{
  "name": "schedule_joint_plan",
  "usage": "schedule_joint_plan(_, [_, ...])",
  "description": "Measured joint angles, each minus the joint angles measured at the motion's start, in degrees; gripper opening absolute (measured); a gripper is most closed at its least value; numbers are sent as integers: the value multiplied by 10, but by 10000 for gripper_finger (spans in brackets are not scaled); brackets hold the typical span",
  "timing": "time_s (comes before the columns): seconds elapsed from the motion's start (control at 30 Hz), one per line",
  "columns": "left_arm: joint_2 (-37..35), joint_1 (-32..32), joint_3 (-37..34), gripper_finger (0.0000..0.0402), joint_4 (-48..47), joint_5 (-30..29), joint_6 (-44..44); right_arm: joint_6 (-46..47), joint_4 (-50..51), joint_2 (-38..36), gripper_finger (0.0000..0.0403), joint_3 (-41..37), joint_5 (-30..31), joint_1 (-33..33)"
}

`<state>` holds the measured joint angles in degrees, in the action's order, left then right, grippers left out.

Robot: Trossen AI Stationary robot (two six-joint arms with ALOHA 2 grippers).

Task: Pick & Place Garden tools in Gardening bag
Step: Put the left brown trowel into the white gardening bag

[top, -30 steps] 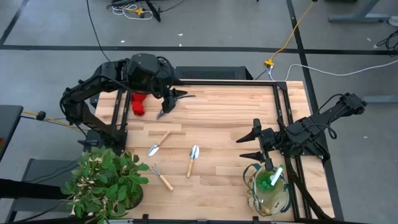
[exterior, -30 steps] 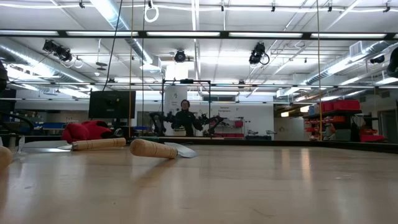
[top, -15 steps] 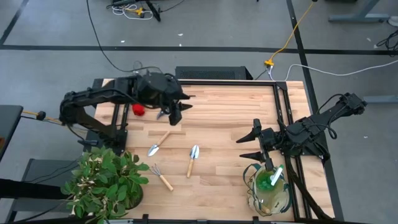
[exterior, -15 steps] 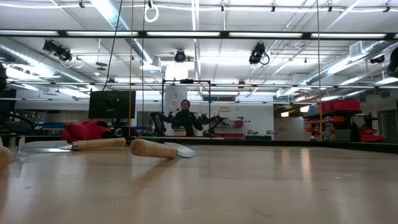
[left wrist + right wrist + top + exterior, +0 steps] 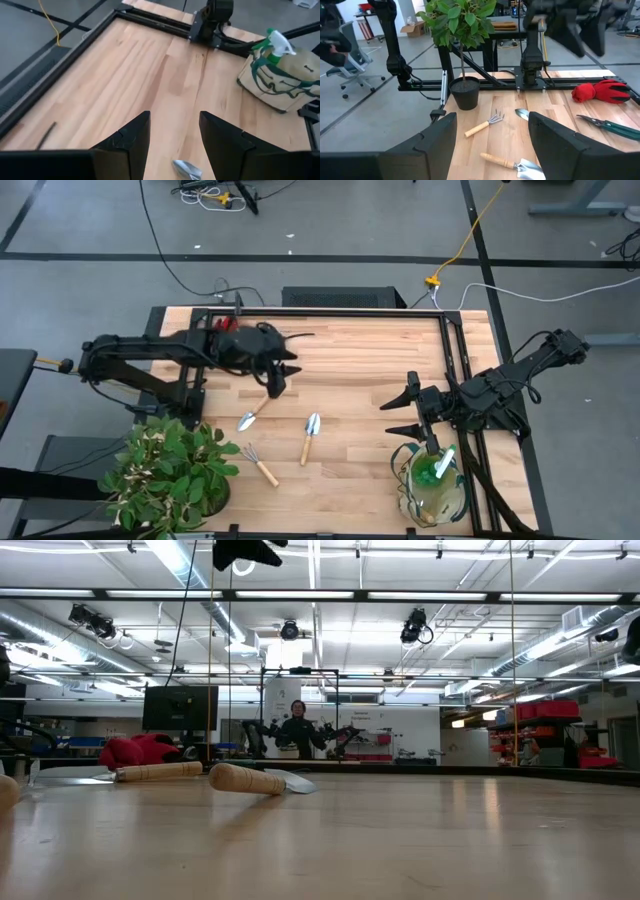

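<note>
Trowels (image 5: 249,415) and a rake (image 5: 259,465) lie at seven o'clock on the bench (image 5: 360,360); the bag (image 5: 432,485) sits at five. The left gripper (image 5: 274,377) hovers above them, jaws open and empty. It should descend square over one handle. The right gripper (image 5: 400,415) waits, jaws open.

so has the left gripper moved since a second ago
Yes. In the high view the left gripper has swung from beside the red gloves out over the table toward the nearest trowel, fingers open and empty.
</note>
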<state>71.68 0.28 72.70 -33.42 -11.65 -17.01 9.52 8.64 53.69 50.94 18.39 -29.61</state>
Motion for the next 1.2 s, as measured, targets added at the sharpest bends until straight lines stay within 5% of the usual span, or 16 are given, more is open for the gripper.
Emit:
schedule_joint_plan(0.6, [-3, -21, -169, 177, 55, -17, -52, 0, 17, 0, 247, 0, 2, 0])
schedule_joint_plan(1.2, [-3, -17, -235, 177, -29, -8, -163, 0, 28, 0, 247, 0, 2, 19])
